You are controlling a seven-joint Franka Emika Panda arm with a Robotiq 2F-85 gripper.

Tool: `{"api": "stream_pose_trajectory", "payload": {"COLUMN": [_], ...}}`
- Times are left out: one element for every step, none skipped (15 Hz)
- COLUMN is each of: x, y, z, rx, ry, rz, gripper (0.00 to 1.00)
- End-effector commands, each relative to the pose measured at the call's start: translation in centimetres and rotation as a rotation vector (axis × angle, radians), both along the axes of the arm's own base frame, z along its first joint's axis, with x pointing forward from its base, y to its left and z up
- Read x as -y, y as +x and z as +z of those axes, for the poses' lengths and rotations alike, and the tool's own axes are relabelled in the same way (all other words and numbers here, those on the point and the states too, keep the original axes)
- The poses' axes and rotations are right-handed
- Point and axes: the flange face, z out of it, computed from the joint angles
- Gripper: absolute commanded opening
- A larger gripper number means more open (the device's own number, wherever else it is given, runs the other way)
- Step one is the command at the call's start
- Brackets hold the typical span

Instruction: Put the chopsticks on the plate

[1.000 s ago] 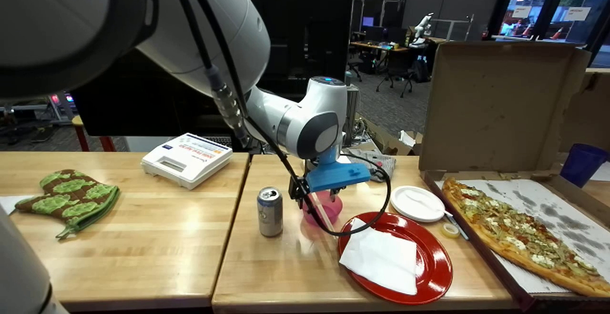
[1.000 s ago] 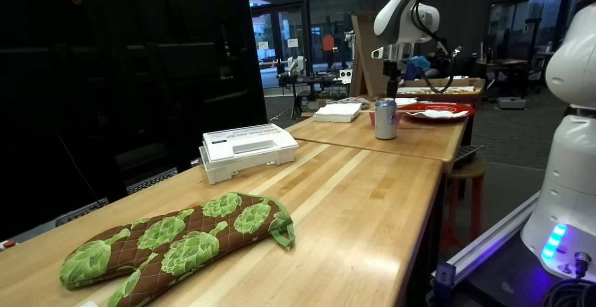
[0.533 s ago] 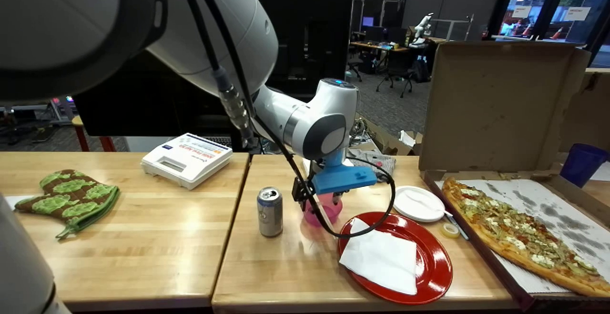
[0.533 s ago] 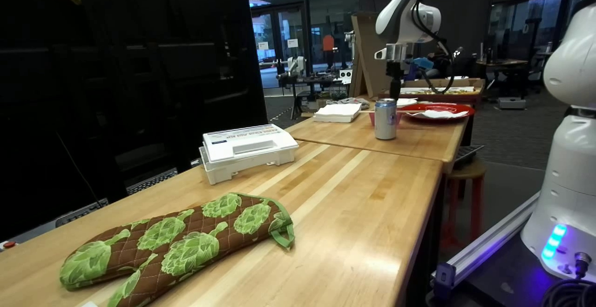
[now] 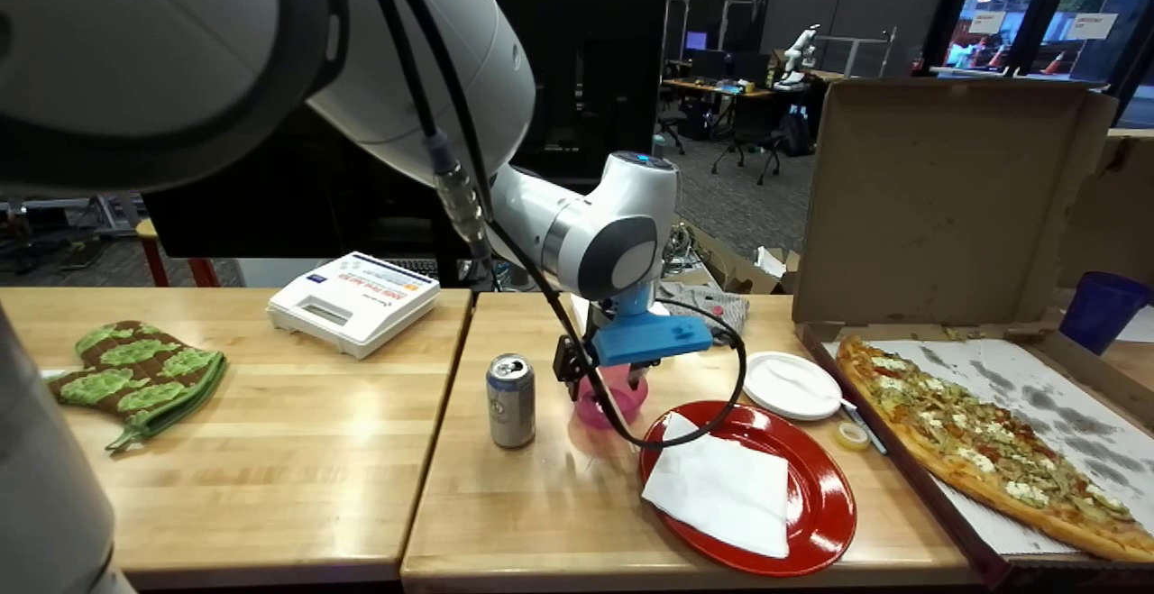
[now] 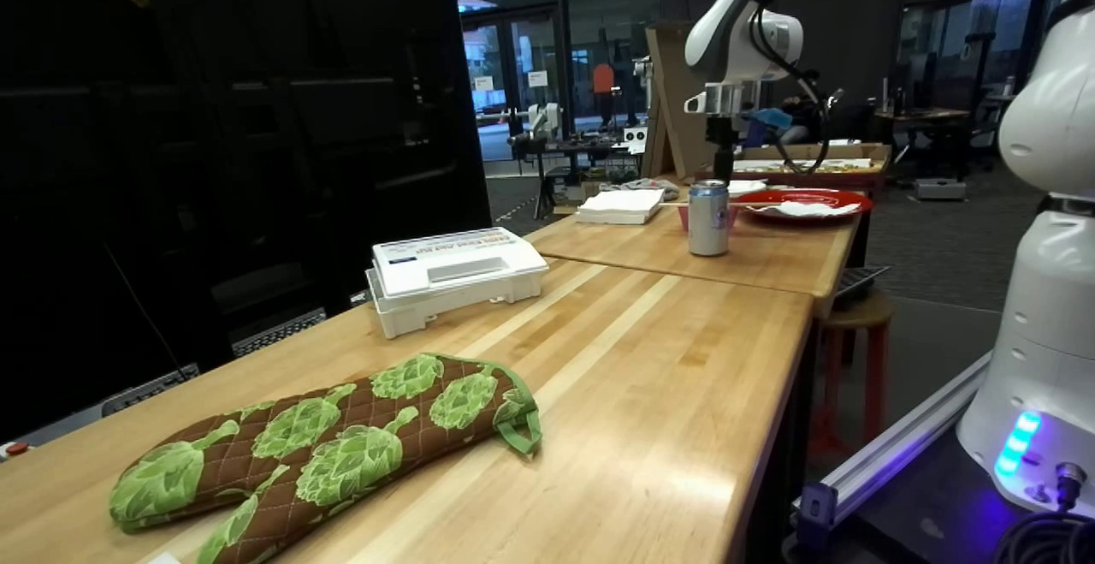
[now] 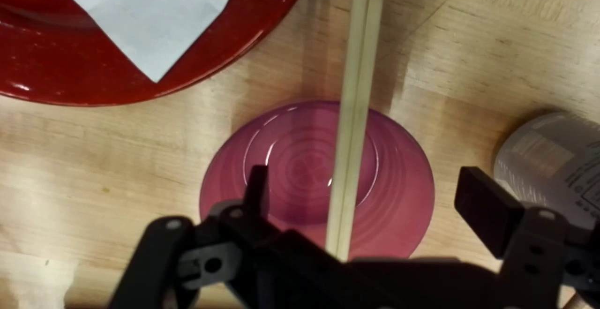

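The chopsticks (image 7: 355,102) lie side by side across the pink bowl (image 7: 300,163) in the wrist view; their near end is hidden behind my gripper. In an exterior view they show as a thin pale line (image 6: 754,204) beside the can. The red plate (image 5: 825,504) holds a folded white napkin (image 5: 721,486); its edge also shows in the wrist view (image 7: 61,84). My gripper (image 7: 368,189) is open and empty above the bowl, one finger on each side of the chopsticks, not touching them. In an exterior view my gripper (image 5: 606,379) hangs over the bowl, left of the plate.
A soda can (image 5: 511,405) stands upright close by my right finger in the wrist view (image 7: 548,159). A white dish (image 5: 789,385), a tape roll (image 5: 851,435) and an open pizza box (image 5: 947,206) lie beyond the plate. A napkin stack (image 6: 620,206) is behind the bowl.
My gripper has shifted slightly right in an exterior view, over the bowl, mostly in the earlier half second. The upper arm has moved a little too. The chopsticks, bowl and plate have not moved.
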Motion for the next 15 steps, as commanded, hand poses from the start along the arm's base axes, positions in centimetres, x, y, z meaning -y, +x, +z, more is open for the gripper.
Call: {"api": "stream_pose_trajectory", "payload": {"x": [0.3,0.3,0.3,0.4,0.4,0.5,0.5,0.6,0.6,0.7,0.8,0.8,0.9,0.9,0.9], "y": [0.7,0.8,1.0,1.1,1.3,1.4,1.6,1.7,1.8,1.9,2.0,2.1,2.2,2.2,2.3], "z": [0.1,0.1,0.0,0.0,-0.1,-0.1,-0.2,-0.2,-0.2,-0.3,-0.3,-0.4,-0.4,-0.5,-0.5], "rx": [-0.01,-0.013,-0.015,-0.02,-0.023,-0.027,-0.03,-0.034,-0.038,-0.039,-0.042,-0.045,-0.048,-0.052,-0.054], "ry": [0.016,0.016,0.017,0.018,0.018,0.019,0.02,0.021,0.022,0.022,0.022,0.022,0.022,0.022,0.022], "rz": [0.01,0.009,0.01,0.01,0.01,0.009,0.008,0.008,0.008,0.008,0.007,0.007,0.007,0.006,0.006], "gripper": [1.0,1.0,1.0,1.0,1.0,1.0,1.0,1.0,1.0,1.0,1.0,1.0,1.0,1.0,1.0]}}
